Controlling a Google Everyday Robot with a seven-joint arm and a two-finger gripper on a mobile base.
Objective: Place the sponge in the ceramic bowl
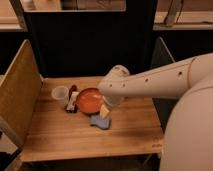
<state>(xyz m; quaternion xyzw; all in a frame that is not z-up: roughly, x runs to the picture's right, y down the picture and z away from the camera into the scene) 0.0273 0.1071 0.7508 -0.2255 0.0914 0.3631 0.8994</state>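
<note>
The light-blue sponge [99,122] lies flat on the wooden table [60,135], just in front of the orange-red ceramic bowl [88,101]. The bowl stands upright near the table's middle and looks empty. My gripper [104,111] hangs from the white arm that reaches in from the right. It sits directly over the sponge's right part, at the bowl's front right rim. Whether it touches the sponge I cannot tell.
A small translucent cup [60,93] stands left of the bowl, with a red-and-dark packet [72,100] between them. A tall wooden panel [17,95] walls the table's left side, and a dark panel [161,62] stands at the right. The white arm [155,80] spans the right half.
</note>
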